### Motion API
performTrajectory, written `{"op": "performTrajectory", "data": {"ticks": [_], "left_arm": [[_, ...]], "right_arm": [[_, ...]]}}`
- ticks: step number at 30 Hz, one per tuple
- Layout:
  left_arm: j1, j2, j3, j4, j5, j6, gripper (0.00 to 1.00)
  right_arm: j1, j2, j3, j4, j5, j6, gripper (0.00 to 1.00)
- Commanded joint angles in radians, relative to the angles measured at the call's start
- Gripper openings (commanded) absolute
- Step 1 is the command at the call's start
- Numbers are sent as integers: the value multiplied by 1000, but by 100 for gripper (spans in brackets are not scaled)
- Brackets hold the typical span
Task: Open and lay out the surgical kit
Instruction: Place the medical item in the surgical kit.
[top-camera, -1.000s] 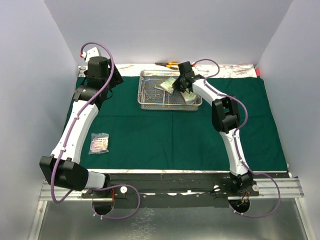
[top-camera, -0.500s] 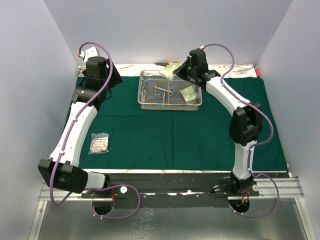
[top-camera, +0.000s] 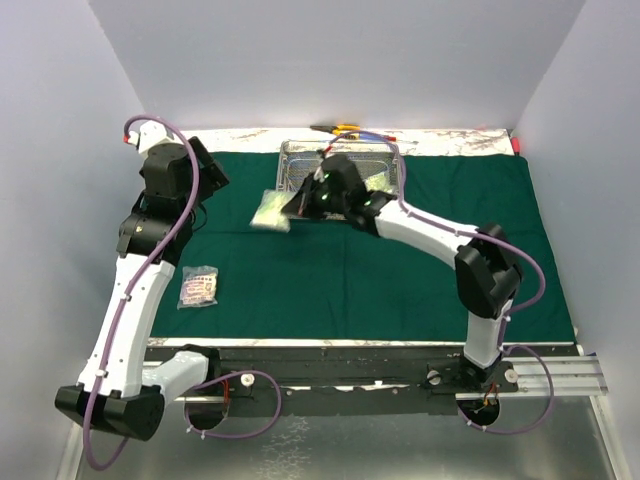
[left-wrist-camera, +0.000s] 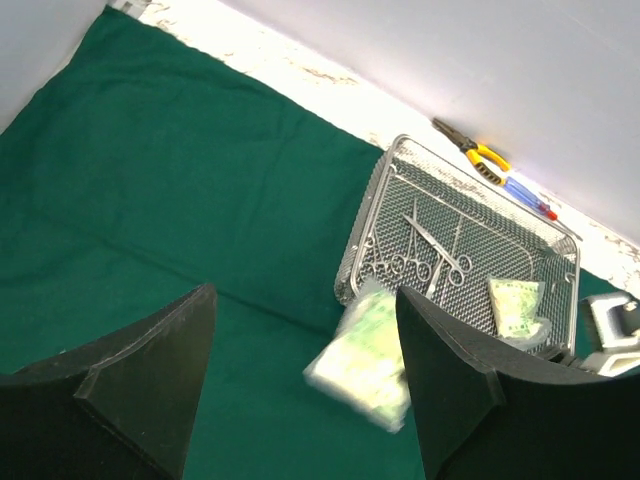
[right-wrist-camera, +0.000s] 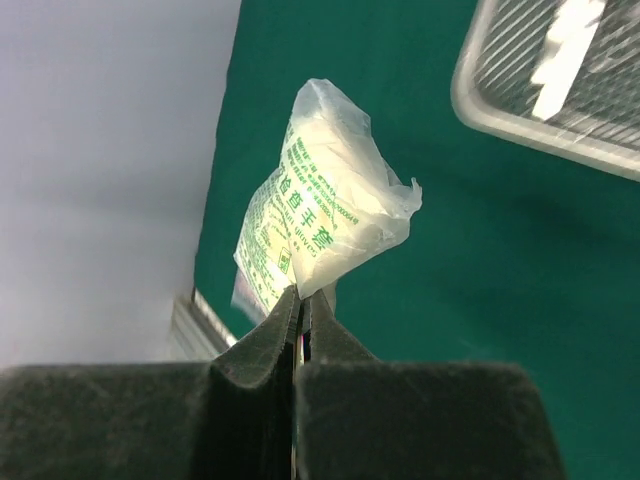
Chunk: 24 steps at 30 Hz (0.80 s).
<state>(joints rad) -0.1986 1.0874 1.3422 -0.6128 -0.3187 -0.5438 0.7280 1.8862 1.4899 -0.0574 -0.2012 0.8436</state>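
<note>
The dark green cloth (top-camera: 350, 270) lies spread flat. The steel mesh tray (top-camera: 291, 152) stands at its far middle, holding forceps and clamps (left-wrist-camera: 425, 250) and one clear packet (left-wrist-camera: 517, 305). My right gripper (top-camera: 293, 212) is shut on a second clear packet (top-camera: 270, 211) with green print (right-wrist-camera: 320, 220) and holds it above the cloth, left of the tray; it also shows in the left wrist view (left-wrist-camera: 365, 350). A third packet (top-camera: 198, 286) lies on the cloth at the near left. My left gripper (left-wrist-camera: 300, 390) is open and empty, raised over the far left of the cloth.
A yellow-handled tool (top-camera: 340, 128) and a red and blue pen (left-wrist-camera: 528, 196) lie on the white strip behind the tray. Grey walls close in the left, back and right. A metal rail (top-camera: 560, 375) runs along the near edge.
My right gripper has carried the packet from over the tray's far side leftward and nearer, off the tray. My left arm has pulled back to the left.
</note>
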Motion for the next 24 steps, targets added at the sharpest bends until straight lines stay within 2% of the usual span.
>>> {"op": "performTrajectory", "data": {"ticks": [1,8,14,24], "left_arm": [[-2,-75,-46,-75,-59,-40,73],[-3,-133,-80,-140,-46,-55,73],[-3,-160,-80,-187,-39,-62,73],[-3,-173,-84,-216,-31,-57,73]], "right_arm": [[120,20,-37,95,-32,-35,0],[257,184,-4,134,-91,55,0],[284,266,-21,190,-112,123,0],[315,347,36,154,-138,132,0]]}}
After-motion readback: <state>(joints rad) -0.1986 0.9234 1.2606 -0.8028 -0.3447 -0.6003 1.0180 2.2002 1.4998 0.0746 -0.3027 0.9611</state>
